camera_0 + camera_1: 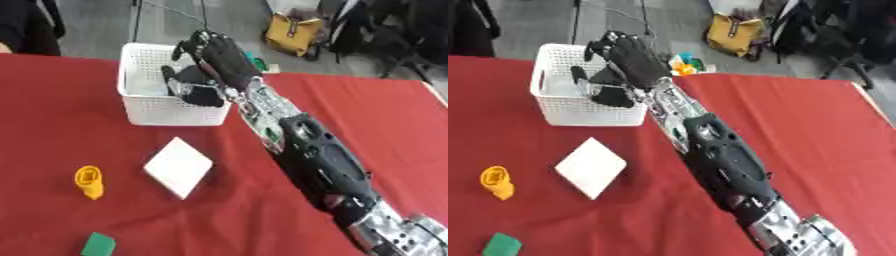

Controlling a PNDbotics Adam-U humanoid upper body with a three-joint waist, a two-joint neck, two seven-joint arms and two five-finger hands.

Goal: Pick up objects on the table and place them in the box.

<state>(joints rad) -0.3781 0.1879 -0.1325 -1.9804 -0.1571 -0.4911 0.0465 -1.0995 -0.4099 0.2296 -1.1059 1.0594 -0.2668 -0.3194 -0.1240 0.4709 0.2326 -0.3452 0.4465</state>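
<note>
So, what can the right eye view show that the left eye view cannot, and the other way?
Seen better in the right eye view: small colourful things at the table's far edge, past the hand.

Only the left eye view: the yellow object and green block well inside the picture; in the right eye view they sit near its left edge.

Both: right hand over the white basket, the white square, the red cloth.

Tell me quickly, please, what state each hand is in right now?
Right hand: over the white basket, fingers relaxed, holding nothing visible.
Left hand: not in view.
</note>
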